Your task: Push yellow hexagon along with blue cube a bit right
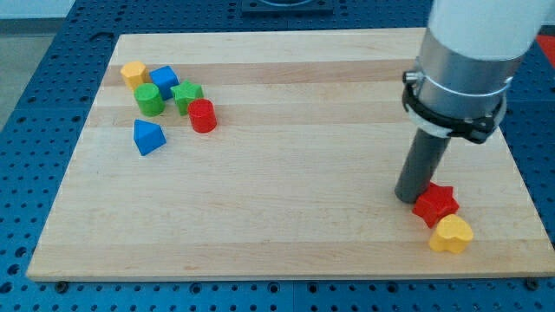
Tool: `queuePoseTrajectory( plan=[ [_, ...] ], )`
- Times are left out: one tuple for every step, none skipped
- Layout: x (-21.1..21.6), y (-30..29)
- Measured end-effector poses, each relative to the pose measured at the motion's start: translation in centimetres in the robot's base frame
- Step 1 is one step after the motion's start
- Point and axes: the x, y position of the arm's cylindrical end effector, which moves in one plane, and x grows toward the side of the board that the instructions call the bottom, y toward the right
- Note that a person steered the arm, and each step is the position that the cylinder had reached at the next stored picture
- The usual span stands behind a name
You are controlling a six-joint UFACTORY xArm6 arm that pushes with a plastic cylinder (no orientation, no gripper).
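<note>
The yellow hexagon lies near the board's top left corner. The blue cube sits just to its right, close beside it. My tip rests on the board at the view's lower right, far from both blocks. It stands right beside a red star, on that star's left. A yellow heart lies just below and right of the red star.
A green cylinder, a green star and a red cylinder cluster below and right of the blue cube. A blue triangular block lies below them. The wooden board sits on a blue perforated table.
</note>
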Motion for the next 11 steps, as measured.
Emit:
queuePoseTrajectory(
  plan=[
    [0.0, 0.3],
    [-0.2, -0.3],
    [-1.5, -3.6],
    [-3.1, -9.7],
    [-4.0, -17.1],
    [-4.1, -24.2],
    [-4.1, -31.8],
    [-4.2, -38.3],
    [-5.5, -44.8],
    [-6.5, -45.7],
    [-11.2, -45.1]
  ],
)
